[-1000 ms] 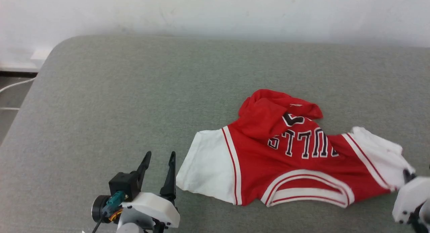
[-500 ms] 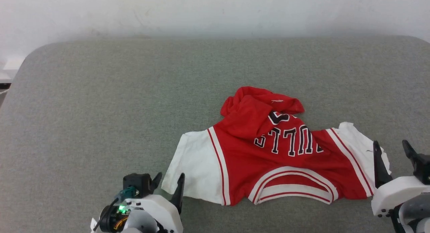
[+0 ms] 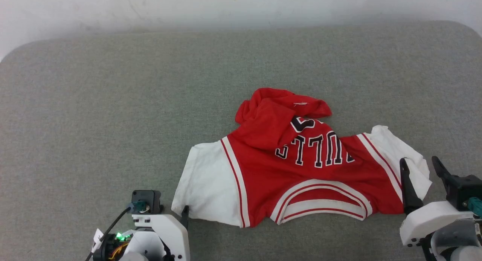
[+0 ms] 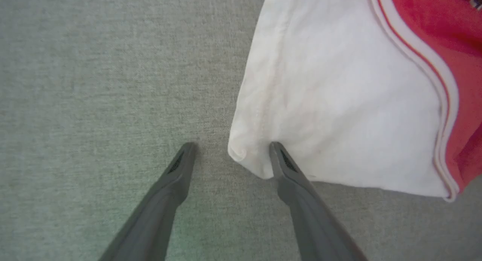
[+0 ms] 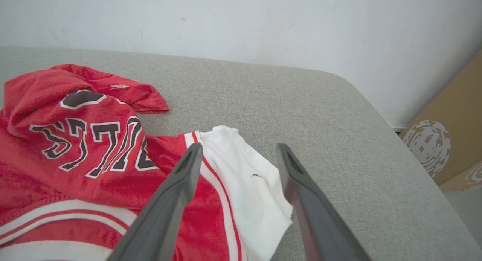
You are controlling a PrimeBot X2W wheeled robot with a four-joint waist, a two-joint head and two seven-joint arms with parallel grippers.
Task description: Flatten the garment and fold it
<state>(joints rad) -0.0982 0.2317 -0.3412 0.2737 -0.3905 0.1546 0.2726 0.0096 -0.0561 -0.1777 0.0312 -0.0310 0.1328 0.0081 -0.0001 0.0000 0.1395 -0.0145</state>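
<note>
Head view: the jersey (image 3: 301, 178) lies right of centre on the grey padded surface (image 3: 113, 103), sleeves spread, body bunched toward the top; flattening seems the step in hand. Left wrist view: the left claw (image 4: 230, 150) stands released astride a white sleeve corner (image 4: 243, 155) at mid-frame. Right wrist view: the right claw (image 5: 239, 148), released too, hangs over the other sleeve (image 5: 248, 178); next, I judge, pinch both and pull.
</note>
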